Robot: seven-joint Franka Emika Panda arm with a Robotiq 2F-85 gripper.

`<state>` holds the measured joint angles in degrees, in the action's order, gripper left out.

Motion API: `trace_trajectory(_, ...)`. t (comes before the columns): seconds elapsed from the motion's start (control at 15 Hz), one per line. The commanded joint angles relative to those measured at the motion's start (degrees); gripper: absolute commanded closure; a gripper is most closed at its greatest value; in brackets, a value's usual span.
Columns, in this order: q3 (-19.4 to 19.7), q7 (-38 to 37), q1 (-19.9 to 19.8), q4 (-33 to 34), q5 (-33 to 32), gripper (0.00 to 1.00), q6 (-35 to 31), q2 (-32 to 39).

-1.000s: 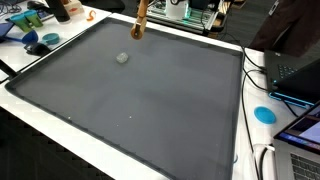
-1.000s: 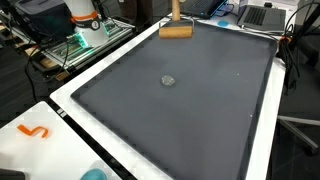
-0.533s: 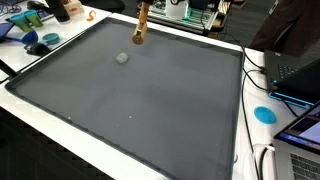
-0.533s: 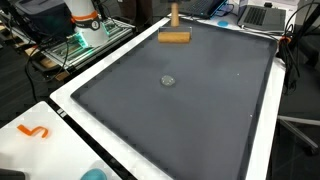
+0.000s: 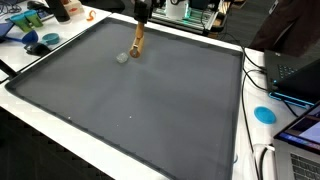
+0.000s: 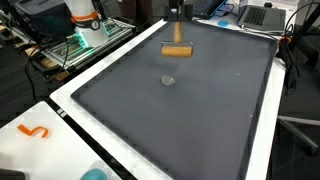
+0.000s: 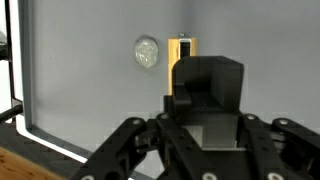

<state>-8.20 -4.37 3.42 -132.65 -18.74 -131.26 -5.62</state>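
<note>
My gripper (image 5: 142,14) (image 6: 176,16) hangs over the far part of a dark grey mat (image 5: 150,110) (image 6: 190,120), shut on the upper end of a wooden tool (image 5: 137,42) (image 6: 177,50). The tool's crossbar head hangs below the fingers, just above the mat. A small round grey object (image 5: 122,57) (image 6: 168,80) lies on the mat a short way from that head, apart from it. In the wrist view the black gripper (image 7: 205,78) hides most of the wooden tool (image 7: 182,48), and the grey object (image 7: 147,51) lies to its left.
The mat has a raised dark border (image 5: 60,118) (image 6: 70,100). Blue items and clutter (image 5: 35,40) sit beyond one corner, with laptops and cables (image 5: 295,75) along another side. An orange hook (image 6: 33,131) and a blue disc (image 5: 264,114) lie on the white surround.
The gripper has come down and moved inward over the mat with the wooden tool, bringing its head closer to the small grey object, which has stayed put.
</note>
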Motion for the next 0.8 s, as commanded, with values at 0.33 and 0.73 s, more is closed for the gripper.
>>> trace_trajectory(0.33,2.82,-1.89,-0.45,-1.20,-3.71,0.76,-3.60,4.12)
trace_trajectory(0.73,3.75,-2.73,-0.30,-0.92,-5.36,0.76,-5.06,6.35)
